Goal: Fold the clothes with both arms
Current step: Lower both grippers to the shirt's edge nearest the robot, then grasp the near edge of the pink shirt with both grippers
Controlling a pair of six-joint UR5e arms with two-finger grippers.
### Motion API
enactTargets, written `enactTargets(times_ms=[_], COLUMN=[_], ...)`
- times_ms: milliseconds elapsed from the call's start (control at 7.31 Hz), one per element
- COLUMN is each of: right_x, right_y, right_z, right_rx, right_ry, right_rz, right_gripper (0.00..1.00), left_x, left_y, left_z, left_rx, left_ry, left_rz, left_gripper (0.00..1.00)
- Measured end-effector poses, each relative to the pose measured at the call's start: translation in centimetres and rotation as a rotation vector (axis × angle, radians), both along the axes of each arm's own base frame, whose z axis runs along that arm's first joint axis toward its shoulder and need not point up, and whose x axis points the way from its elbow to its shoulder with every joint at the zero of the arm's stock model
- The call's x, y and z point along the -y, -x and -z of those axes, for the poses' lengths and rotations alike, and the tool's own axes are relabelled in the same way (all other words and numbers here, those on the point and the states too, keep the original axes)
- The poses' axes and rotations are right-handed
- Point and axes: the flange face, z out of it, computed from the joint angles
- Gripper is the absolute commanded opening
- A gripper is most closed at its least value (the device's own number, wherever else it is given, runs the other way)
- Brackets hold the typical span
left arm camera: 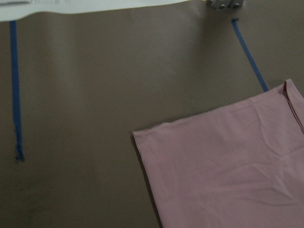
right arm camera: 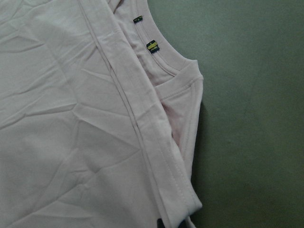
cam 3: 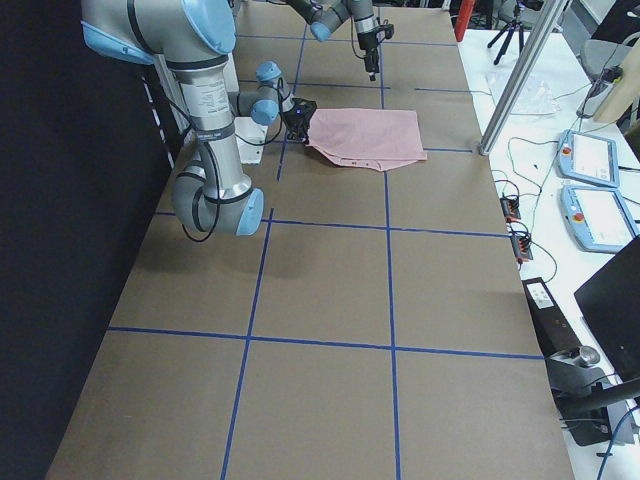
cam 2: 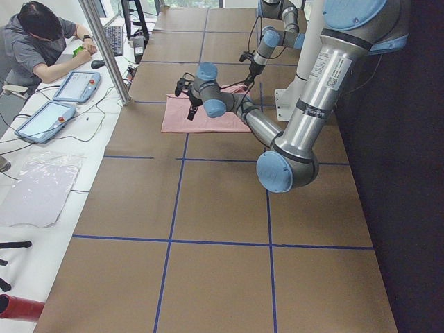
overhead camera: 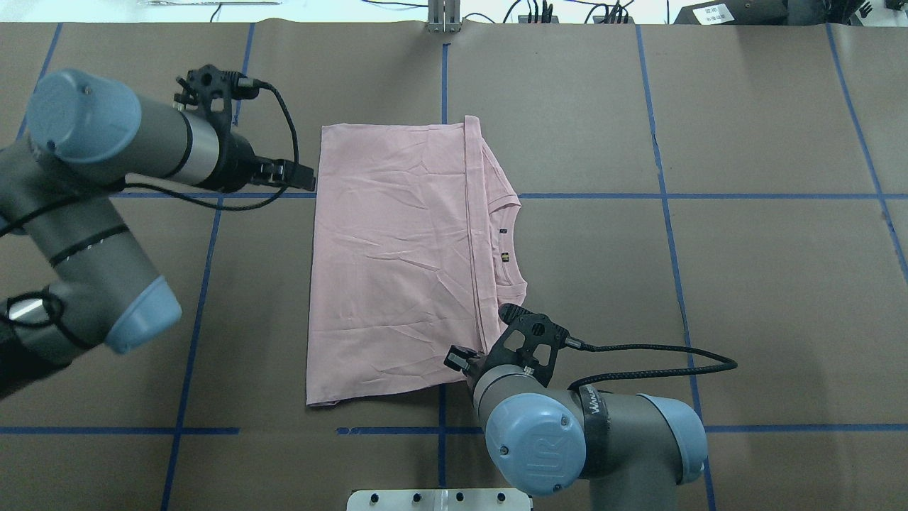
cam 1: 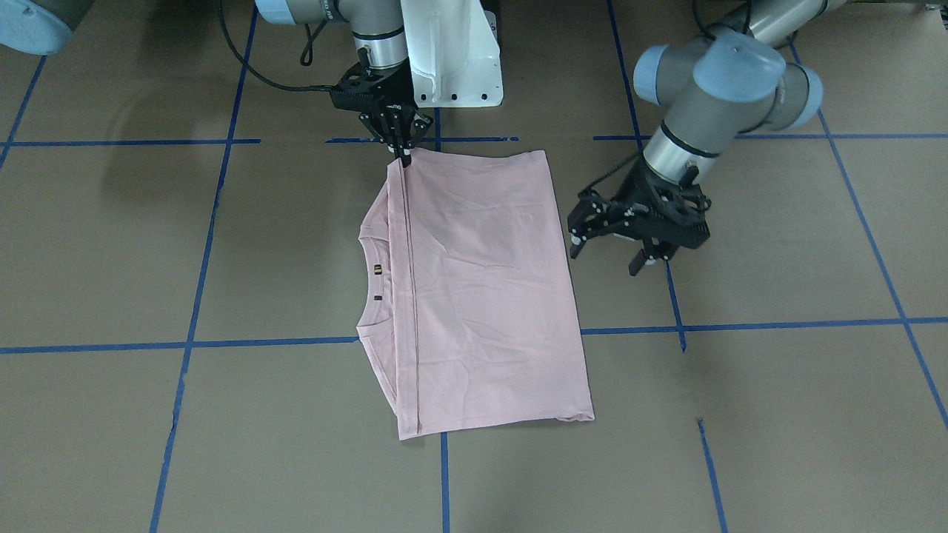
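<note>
Right tool [cam 1: 405, 152] clenched on folded T-shirt [cam 1: 489, 296] corner, near white base [cam 1: 459, 59]; left tool [cam 1: 604, 259] released, beside T-shirt edge.

Right fingers [cam 1: 405, 150] together, pointing down; left fingers [cam 1: 637, 262] apart, aloft.

I see the pale pink T-shirt [overhead camera: 397, 255] folded flat, plain side up; right gripper [cam 1: 405, 154] pinches one corner, left gripper [cam 1: 606, 255] hangs spread alongside.

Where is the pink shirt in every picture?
Front-facing: shirt at centre.
Overhead: shirt centre-left.
Exterior left: shirt upper middle, far.
Exterior right: shirt upper middle.
Left wrist: shirt lower right.
Right wrist: shirt fills the left.
Shared landmark: blue tape, except in right wrist.
</note>
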Motion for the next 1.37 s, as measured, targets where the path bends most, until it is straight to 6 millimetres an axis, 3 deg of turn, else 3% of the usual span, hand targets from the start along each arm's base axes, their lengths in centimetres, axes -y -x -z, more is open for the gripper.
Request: enactTargets(times_ms=[137, 274, 547, 821, 1368], right_x=[-0.4, -0.6, -0.6, -0.6, -0.5], right_y=[0.1, 0.2, 0.1, 0.0, -0.1], right_z=[0.0, 0.0, -0.2, -0.3, -0.3], right_rx=[0.001, 0.001, -0.001, -0.003, -0.002], right_ry=[-0.001, -0.001, -0.001, -0.001, -0.001], right_rz=[-0.004, -0.006, -0.008, -0.009, -0.011], right_gripper=[0.0, 0.0, 0.0, 0.0, 0.0], left_x=[-5.5, -10.2, -16.4, -19.3, -22.5], left_y=[-1.7, -3.8, -7.8, -9.9, -12.2], left_z=[1.1, 1.6, -0.3, -2.9, -4.3], left_rx=[-0.014, -0.025, -0.011, 0.029, 0.066], left_ry=[0.084, 0.186, 0.346, 0.401, 0.411], left_rz=[0.003, 0.03, 0.103, 0.139, 0.099], left_gripper=[0.74, 0.65, 0.65, 0.66, 0.63])
